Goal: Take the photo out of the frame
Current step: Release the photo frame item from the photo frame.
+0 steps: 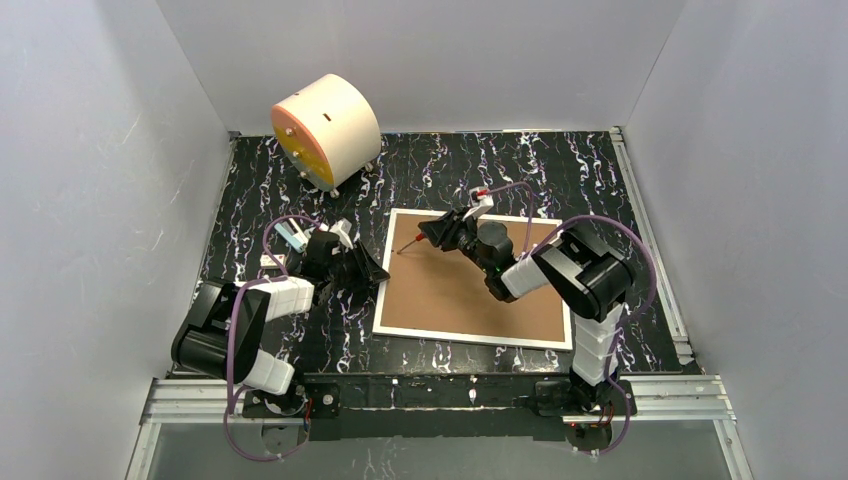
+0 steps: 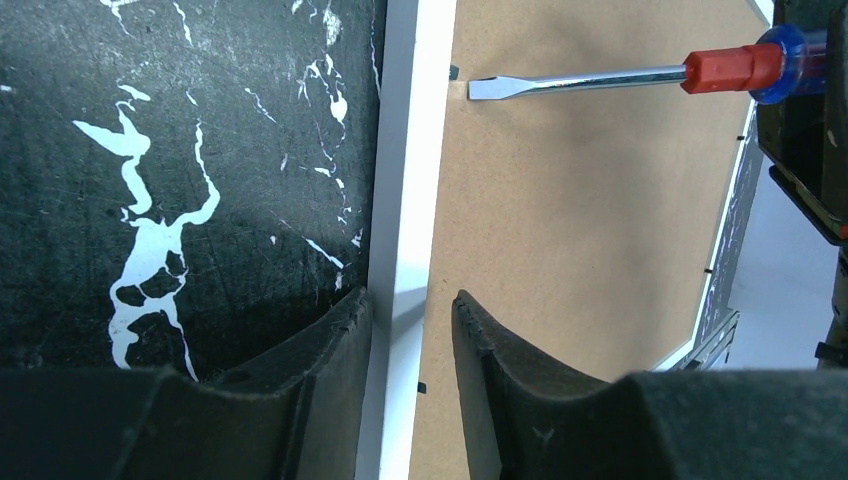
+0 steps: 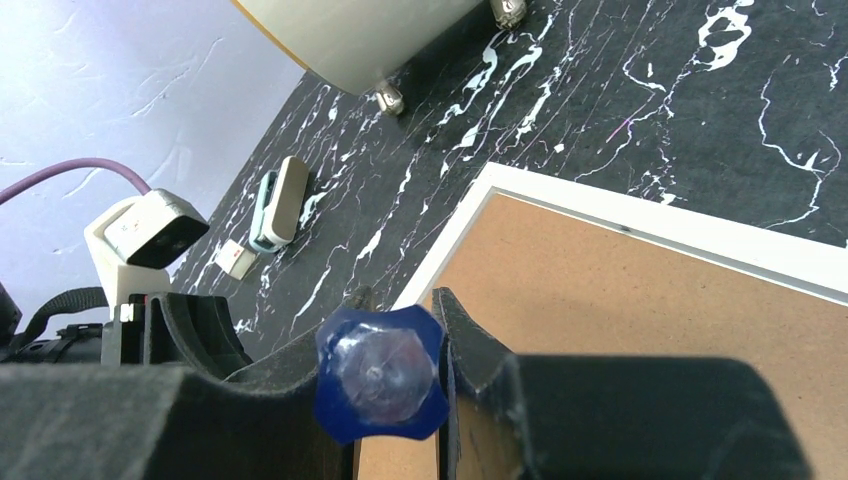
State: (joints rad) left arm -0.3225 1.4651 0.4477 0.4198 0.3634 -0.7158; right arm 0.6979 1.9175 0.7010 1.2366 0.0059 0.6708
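Note:
The frame (image 1: 470, 338) lies face down on the black marbled table, its brown back panel (image 1: 470, 290) facing up. The photo is hidden beneath that panel. My right gripper (image 1: 432, 232) (image 3: 400, 295) is shut on the blue handle of a screwdriver (image 3: 378, 372). The screwdriver's flat blade (image 2: 500, 87) rests on the panel by a small tab at the frame's left rim. My left gripper (image 1: 372, 272) (image 2: 411, 297) is open and straddles the white left rim (image 2: 405, 200): one finger over the table, the other over the brown panel.
A cream cylinder with an orange face (image 1: 325, 128) stands at the back left. A small white and teal object (image 3: 282, 200) and a small white piece (image 3: 235, 258) lie on the table left of the frame. Grey walls enclose three sides.

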